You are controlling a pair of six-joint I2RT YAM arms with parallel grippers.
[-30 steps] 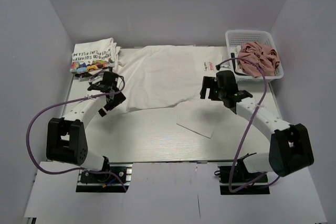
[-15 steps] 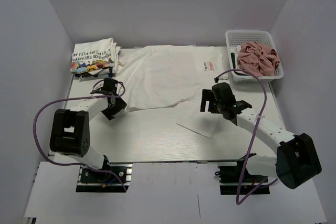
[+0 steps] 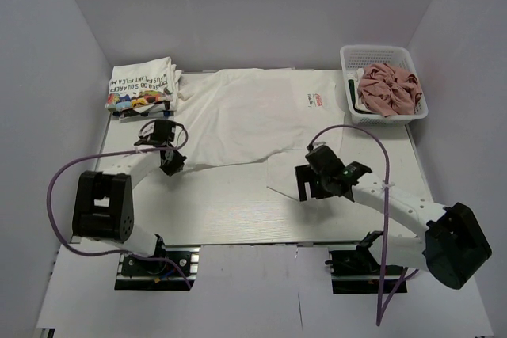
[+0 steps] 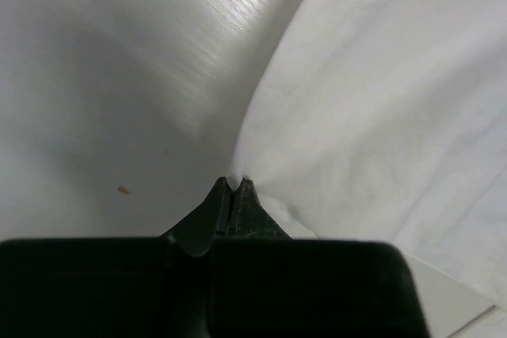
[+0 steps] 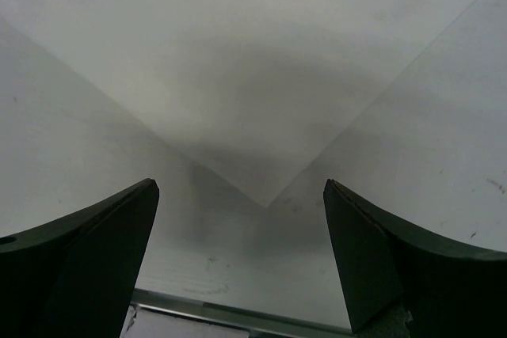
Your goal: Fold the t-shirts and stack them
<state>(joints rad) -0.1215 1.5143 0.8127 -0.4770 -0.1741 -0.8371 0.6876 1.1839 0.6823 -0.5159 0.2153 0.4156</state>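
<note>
White t-shirt [image 3: 245, 120], soft creased cloth, edge nipped by left pincer [image 4: 234, 187], right pincer [image 5: 239, 185] agape over pointed corner.

Robot lab test cell, plain white walls [image 3: 71, 77] boxing in a pale tabletop [image 3: 230, 211] at centre frame, two black-and-white arms [image 3: 119, 168] bolted to metal base plates [image 3: 154, 268] along the bottom edge, purple cables [image 3: 54, 187] looping at both sides

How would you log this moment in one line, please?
left fingers: shut on edge of white t-shirt | right fingers: open above white corner | folded stack: far left | pink t-shirt: in basket
</note>
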